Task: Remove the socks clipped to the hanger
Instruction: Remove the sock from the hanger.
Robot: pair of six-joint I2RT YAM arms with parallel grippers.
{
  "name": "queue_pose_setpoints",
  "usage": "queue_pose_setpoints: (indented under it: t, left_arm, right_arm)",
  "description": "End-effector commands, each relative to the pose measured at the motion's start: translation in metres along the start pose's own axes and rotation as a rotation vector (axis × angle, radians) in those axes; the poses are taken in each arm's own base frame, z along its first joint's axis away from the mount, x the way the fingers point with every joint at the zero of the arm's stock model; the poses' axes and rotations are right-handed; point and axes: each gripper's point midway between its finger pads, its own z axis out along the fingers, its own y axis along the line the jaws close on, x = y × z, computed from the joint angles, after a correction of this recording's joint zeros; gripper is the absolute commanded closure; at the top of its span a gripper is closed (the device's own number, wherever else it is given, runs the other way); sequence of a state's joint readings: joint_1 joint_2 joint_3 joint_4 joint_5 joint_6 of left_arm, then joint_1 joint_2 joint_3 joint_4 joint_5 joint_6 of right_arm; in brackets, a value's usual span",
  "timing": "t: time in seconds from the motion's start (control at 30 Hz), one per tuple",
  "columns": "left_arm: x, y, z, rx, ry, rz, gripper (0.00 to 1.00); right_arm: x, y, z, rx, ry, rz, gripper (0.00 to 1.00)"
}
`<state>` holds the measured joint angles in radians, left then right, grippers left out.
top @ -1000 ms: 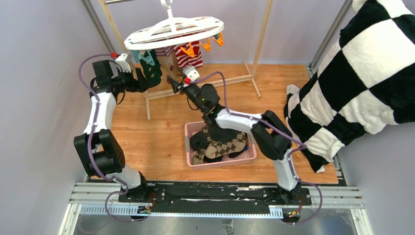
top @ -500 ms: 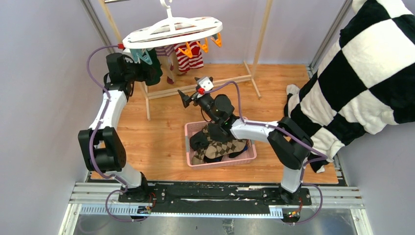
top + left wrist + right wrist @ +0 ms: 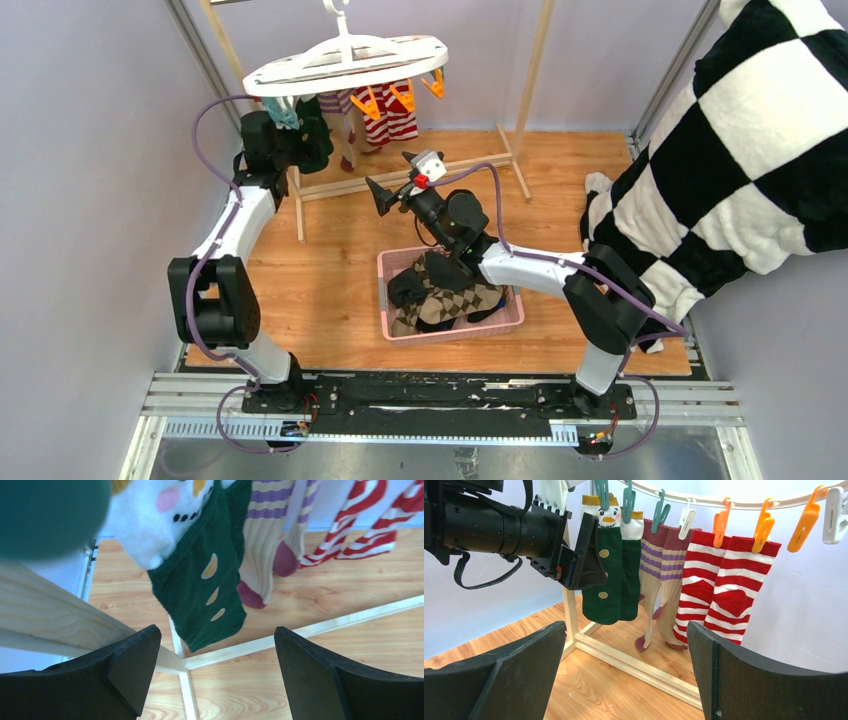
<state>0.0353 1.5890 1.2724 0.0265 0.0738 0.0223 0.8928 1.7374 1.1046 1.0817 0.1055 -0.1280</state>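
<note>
The white oval hanger [image 3: 345, 62] hangs from the rack with orange and teal clips [image 3: 764, 527]. Several socks are clipped under it: a dark green snowman pair [image 3: 606, 575], a tan pair with purple stripes and maroon toes [image 3: 659, 580], and a red-and-white striped pair [image 3: 719, 585]. My left gripper [image 3: 300, 145] is open right beside the green socks [image 3: 200, 580], whose toe hangs just beyond its fingertips [image 3: 135, 665]; nothing is held. My right gripper [image 3: 392, 180] is open and empty, in front of the hanger, facing the socks from a short distance.
A pink basket [image 3: 455, 333] on the wooden floor holds argyle and dark socks [image 3: 460, 295]. The wooden rack frame [image 3: 415, 175] stands under the hanger, its post [image 3: 45, 615] close to my left fingers. A big black-and-white checkered cloth [image 3: 740, 150] fills the right.
My left gripper has risen and moved in to the green socks, opening wider. My right gripper has backed away from the hanger. The hanger has shifted slightly left.
</note>
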Motion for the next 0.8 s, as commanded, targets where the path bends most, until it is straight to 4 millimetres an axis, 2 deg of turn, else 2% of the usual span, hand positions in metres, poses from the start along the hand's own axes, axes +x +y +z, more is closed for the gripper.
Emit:
queue_pose_setpoints:
  t: [0.0,0.13,0.3,0.43,0.5,0.6,0.73,0.77]
  left_arm:
    - [0.017,0.022,0.011,-0.128,0.003,-0.006,0.05]
    - [0.020,0.026,0.021,-0.157,0.000,-0.012,0.05]
    - [0.009,0.032,0.036,-0.190,-0.037,-0.017,0.08]
    - [0.010,0.032,0.052,-0.191,-0.056,-0.017,0.17]
    - [0.009,0.032,0.058,-0.186,-0.077,-0.017,0.26]
    - [0.006,0.028,0.065,-0.160,-0.109,-0.014,0.49]
    - [0.003,0.027,0.071,-0.149,-0.137,0.005,0.93]
    - [0.002,0.027,0.071,-0.149,-0.140,0.010,1.00]
  right_arm:
    - [-0.008,0.002,-0.002,0.007,-0.019,0.019,0.04]
    - [-0.006,0.002,-0.002,0.008,-0.019,0.025,0.04]
    - [-0.006,0.001,-0.003,0.013,-0.026,0.030,0.04]
    - [-0.006,-0.003,-0.004,0.021,-0.028,0.040,0.06]
    - [-0.005,-0.005,-0.006,0.026,-0.025,0.044,0.09]
    - [-0.005,-0.009,-0.009,0.031,-0.023,0.049,0.16]
    - [-0.007,-0.014,-0.011,0.040,-0.023,0.059,0.28]
    - [-0.008,-0.015,-0.012,0.041,-0.023,0.059,0.31]
